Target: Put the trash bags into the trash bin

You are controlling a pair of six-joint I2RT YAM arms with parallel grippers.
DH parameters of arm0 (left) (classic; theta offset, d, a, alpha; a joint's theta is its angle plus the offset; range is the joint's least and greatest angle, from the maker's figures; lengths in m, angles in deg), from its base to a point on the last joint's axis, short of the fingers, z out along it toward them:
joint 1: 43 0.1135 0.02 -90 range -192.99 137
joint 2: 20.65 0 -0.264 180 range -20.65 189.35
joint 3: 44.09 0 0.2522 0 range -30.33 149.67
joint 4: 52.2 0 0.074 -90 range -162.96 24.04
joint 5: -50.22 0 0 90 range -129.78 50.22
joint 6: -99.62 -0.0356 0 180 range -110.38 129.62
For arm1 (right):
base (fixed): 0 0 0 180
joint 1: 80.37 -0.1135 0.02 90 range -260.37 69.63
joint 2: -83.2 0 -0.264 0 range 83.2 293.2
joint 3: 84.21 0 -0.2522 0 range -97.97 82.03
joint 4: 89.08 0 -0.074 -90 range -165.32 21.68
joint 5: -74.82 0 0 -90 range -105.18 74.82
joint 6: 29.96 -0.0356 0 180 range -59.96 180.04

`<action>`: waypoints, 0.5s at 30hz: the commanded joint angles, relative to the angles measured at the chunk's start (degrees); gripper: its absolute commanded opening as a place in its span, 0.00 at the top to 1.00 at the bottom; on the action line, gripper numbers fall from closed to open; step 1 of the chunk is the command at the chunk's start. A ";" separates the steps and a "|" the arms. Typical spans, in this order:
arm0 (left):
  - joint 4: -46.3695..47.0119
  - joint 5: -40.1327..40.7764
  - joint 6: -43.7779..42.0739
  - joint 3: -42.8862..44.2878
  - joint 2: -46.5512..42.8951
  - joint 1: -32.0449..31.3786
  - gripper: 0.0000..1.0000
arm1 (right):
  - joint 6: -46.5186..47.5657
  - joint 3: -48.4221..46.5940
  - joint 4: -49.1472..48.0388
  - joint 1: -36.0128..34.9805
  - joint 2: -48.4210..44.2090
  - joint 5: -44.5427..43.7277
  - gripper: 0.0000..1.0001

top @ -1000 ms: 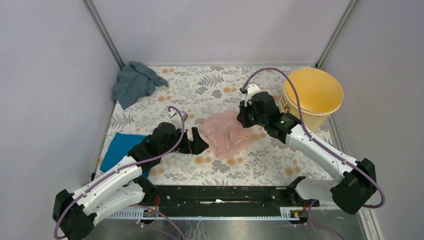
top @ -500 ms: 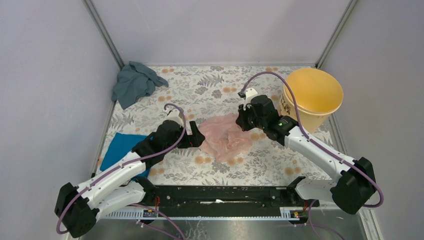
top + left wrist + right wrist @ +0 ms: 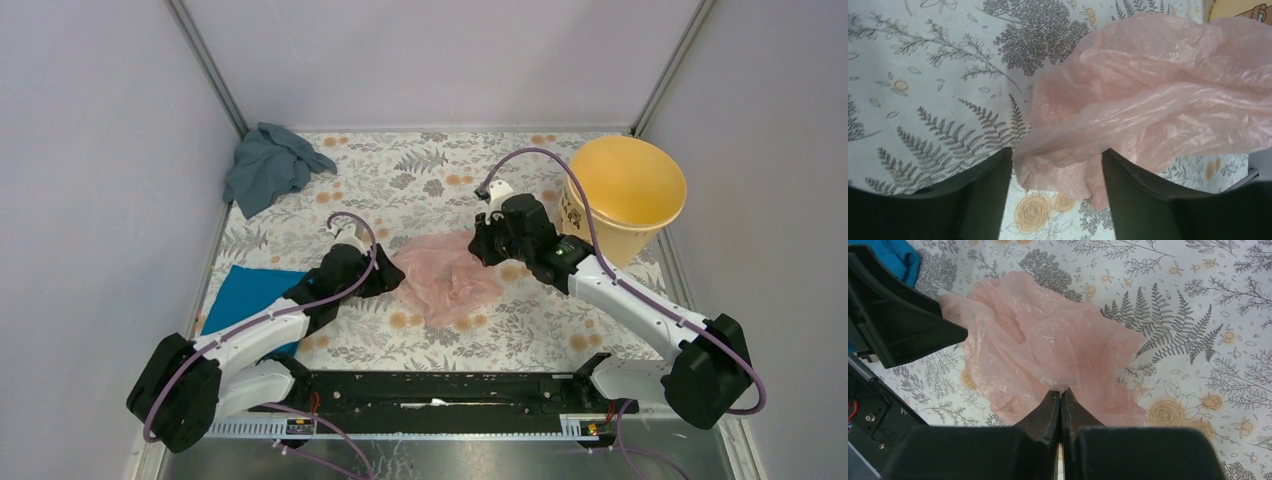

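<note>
The pale-pink trash bag (image 3: 446, 277) lies crumpled on the floral table, mid-centre. It also shows in the left wrist view (image 3: 1158, 110) and the right wrist view (image 3: 1048, 350). My right gripper (image 3: 1061, 392) is shut on a pinch of the bag's far right edge; in the top view it (image 3: 484, 246) sits at that edge. My left gripper (image 3: 1057, 160) is open, its jaws straddling the bag's near left edge; from above it (image 3: 388, 278) touches the bag's left side. The yellow-orange trash bin (image 3: 627, 192) stands at the back right.
A grey-blue cloth (image 3: 270, 165) lies at the back left corner. A bright blue cloth (image 3: 243, 296) lies at the left edge, under my left arm, and shows in the right wrist view (image 3: 900, 252). Grey walls close three sides.
My left gripper has moved down and forward to the bag's left edge, now straddling it. The right gripper moved down slightly and stays shut on the bag, which has bunched a little.
</note>
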 commanded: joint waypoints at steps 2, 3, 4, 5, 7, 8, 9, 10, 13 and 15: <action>6.51 -1.81 -0.32 2.43 1.91 1.11 0.56 | -0.93 -0.96 -1.25 0.03 0.25 2.50 1.00; 5.17 -1.33 -0.86 3.01 1.48 1.25 0.64 | -1.17 -1.23 -0.93 0.03 0.37 2.31 1.00; 2.91 -0.35 -1.33 3.84 0.71 1.27 0.75 | -1.50 -1.54 -0.62 0.03 0.49 1.90 1.00; 0.26 1.59 -1.81 4.58 -0.46 1.34 0.84 | -1.94 -1.88 -0.29 -0.01 0.51 1.10 1.00; -6.72 5.70 -2.01 5.92 -4.20 1.28 1.00 | -3.61 -2.98 0.77 0.03 0.74 -1.76 1.00; -10.17 7.65 -2.08 6.00 -6.86 1.28 1.00 | -4.79 -3.72 1.62 0.03 0.96 -4.00 0.99; -12.36 9.01 -2.10 5.86 -9.52 1.30 1.00 | -6.06 -4.63 2.58 0.04 1.34 -6.87 0.94; -14.04 10.03 -2.06 5.36 -12.39 1.30 1.00 | -7.12 -5.70 3.49 0.01 1.90 -9.68 0.84; -17.05 10.17 -0.24 3.90 -19.51 1.39 1.00 | -9.48 -9.08 5.69 0.03 4.62 -10.01 0.37; -18.07 9.83 2.13 2.56 -21.89 1.45 1.00 | -10.70 -10.79 7.99 0.03 5.92 -8.56 0.21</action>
